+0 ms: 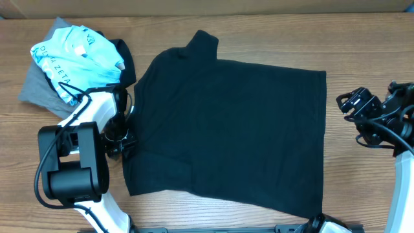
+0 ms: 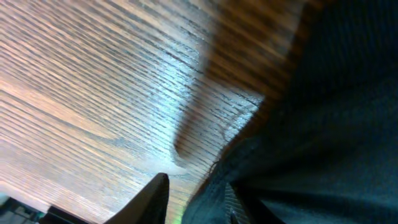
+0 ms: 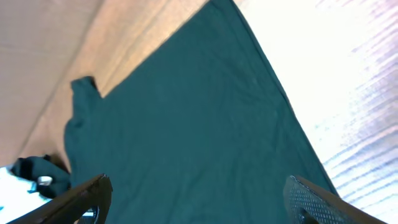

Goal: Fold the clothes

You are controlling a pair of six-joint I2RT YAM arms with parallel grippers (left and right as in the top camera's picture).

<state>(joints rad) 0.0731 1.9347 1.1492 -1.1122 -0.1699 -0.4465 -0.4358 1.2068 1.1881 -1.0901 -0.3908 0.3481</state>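
One fold seems starting: left gripper (image 1: 125, 141) at nine o'clock on the black T-shirt (image 1: 233, 129), grip unreadable; right gripper (image 3: 199, 190) gapes empty; next, pinch hem.

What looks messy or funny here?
The light blue tee and grey garment lie crumpled in a heap in the far left corner of the table. The black T-shirt is spread flat but sits a bit crooked, one sleeve poking out.

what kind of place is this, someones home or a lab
Most likely a robotics test bench, not a home: a left arm and a right arm stand at a wood-grain table, a black T-shirt is spread flat between them, and spare clothes sit piled in one corner.
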